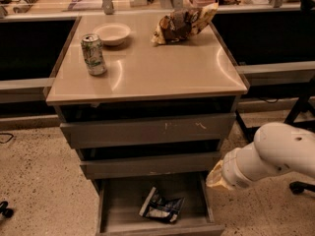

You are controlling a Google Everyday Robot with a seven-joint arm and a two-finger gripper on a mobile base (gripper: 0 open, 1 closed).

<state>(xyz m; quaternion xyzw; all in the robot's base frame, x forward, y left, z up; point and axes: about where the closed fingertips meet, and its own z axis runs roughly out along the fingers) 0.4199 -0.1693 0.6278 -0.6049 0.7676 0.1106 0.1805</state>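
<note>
Tapered pincer [215,177] on a smooth rounded white arm [280,151], apart or together I cannot tell, beside a pulled-out bottom drawer [123,200] holding a crinkled foil packet [161,206]

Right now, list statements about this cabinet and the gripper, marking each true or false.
The green-and-white metal can stands upright on the tan cabinet top. True.
The pale round bowl lies in the open bottom drawer. False: it sits on the top; the drawer holds a dark crumpled packet.
The gripper on the white arm is beside that drawer's right side. True.
The brown crinkled chip bag is in the gripper. False: it lies on the top's far side.
</note>
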